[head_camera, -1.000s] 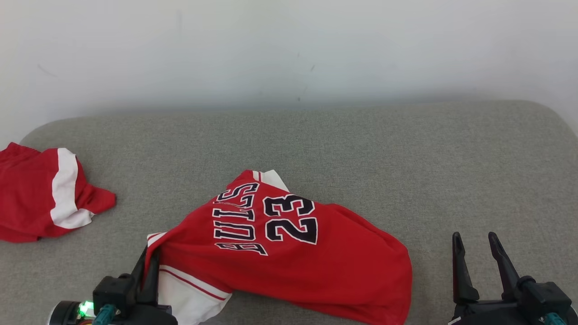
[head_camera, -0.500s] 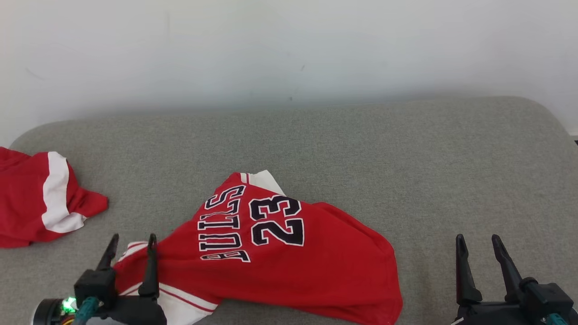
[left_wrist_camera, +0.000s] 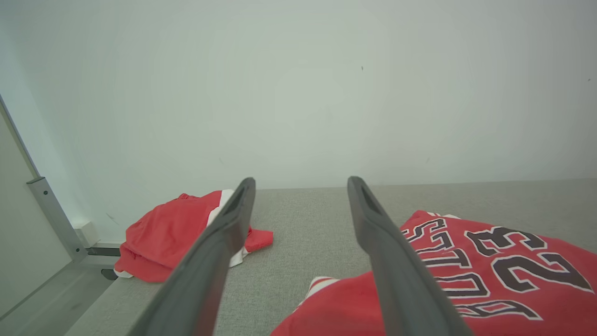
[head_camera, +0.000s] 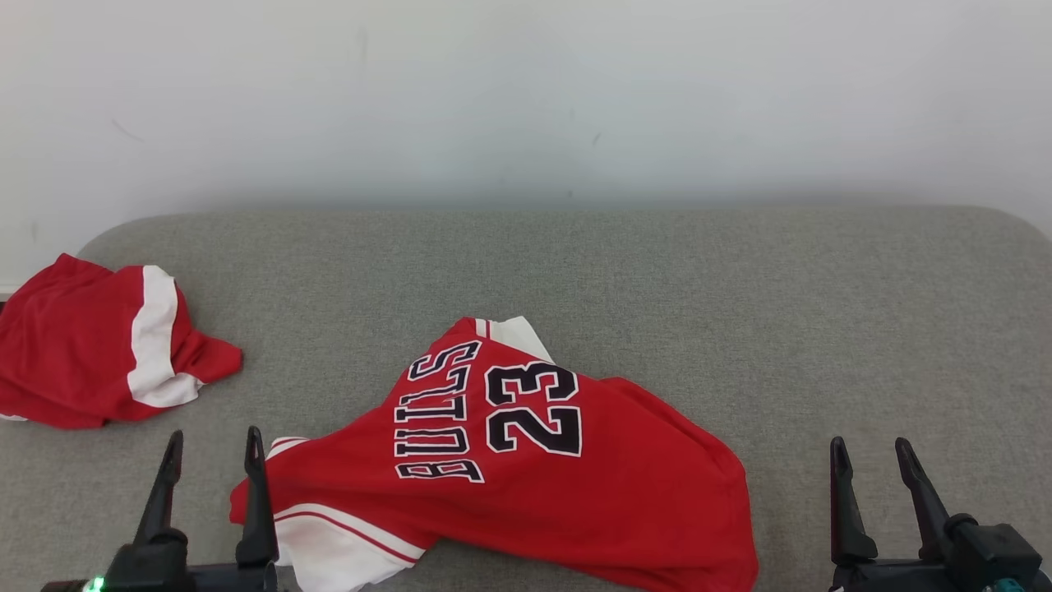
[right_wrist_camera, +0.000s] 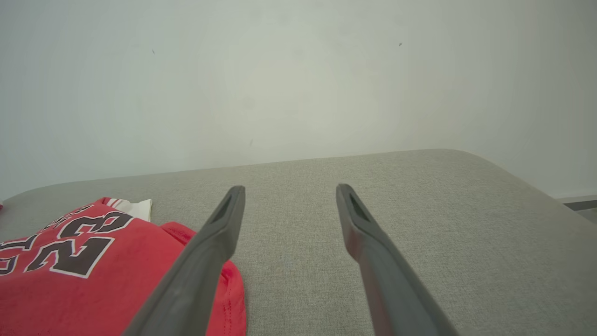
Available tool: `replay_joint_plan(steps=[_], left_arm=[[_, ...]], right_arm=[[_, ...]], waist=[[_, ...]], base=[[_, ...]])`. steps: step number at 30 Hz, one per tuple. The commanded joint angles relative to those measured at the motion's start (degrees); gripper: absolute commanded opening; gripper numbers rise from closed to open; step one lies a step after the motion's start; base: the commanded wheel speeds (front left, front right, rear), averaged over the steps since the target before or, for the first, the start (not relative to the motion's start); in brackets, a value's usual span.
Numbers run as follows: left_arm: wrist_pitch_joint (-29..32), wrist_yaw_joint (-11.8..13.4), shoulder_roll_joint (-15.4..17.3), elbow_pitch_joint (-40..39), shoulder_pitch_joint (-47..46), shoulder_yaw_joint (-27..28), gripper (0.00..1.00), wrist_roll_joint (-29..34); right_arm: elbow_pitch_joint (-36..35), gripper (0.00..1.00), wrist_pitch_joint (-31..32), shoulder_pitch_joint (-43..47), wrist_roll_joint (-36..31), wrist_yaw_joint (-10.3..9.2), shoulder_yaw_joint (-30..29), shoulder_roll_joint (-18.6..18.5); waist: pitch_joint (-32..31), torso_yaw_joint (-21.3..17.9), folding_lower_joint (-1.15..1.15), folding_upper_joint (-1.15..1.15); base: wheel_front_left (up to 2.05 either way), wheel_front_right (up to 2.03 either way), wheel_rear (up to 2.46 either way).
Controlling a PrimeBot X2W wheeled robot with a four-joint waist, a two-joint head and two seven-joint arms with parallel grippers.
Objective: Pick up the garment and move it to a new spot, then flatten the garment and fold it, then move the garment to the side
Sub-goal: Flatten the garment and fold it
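"Garment (head_camera: 526,485) position and stage, technician?"
"Lower centre of frame, crumpled on counter (head_camera: 657,288). Left end effector (head_camera: 214,434) and right end effector (head_camera: 869,444): both wide, empty. Relocation appears complete; flattening, folding, side placement outstanding."

From the head: high above the red jersey (head_camera: 526,460), looking forward and down. From the left wrist: low, just left of the jersey, facing the wall (left_wrist_camera: 298,93) behind it. From the right wrist: low, right of it, same facing. Shared by all three: the jersey.
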Motion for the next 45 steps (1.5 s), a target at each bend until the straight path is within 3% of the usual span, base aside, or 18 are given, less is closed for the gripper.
replay_joint_plan(steps=[1,10,18,31,45], left_arm=[[-0.19,0.15,-0.50,-0.24,1.18,0.27,1.00,0.44],[-0.20,-2.47,-2.16,1.07,2.06,1.14,1.00,1.28],[-0.20,-4.03,-3.75,1.91,0.04,0.43,1.00,2.07],[-0.21,-5.43,-5.76,3.77,-3.24,-1.15,1.00,1.94],[-0.21,-5.41,-6.37,5.03,-4.44,-1.52,1.00,1.66]], right_arm=[[0.13,1.00,-0.02,0.63,0.35,0.06,0.10,0.06],[1.65,1.00,0.24,-0.90,0.02,0.06,2.51,-1.07],[4.96,1.00,3.24,-8.88,-0.04,0.06,7.52,-5.28],[20.27,1.00,8.04,-26.21,1.38,0.06,17.71,-11.71],[39.59,1.00,10.08,-34.76,5.58,0.06,31.03,-13.02]], waist=[[-0.20,0.35,0.00,0.00],[0.01,1.43,0.00,0.00],[1.50,3.46,0.00,0.00],[5.73,9.10,0.00,0.00],[6.57,11.39,0.00,0.00]], base=[[0.00,0.00,0.00],[0.00,0.00,0.00],[0.00,0.00,0.00],[0.00,0.00,0.00],[0.00,0.00,0.00]])
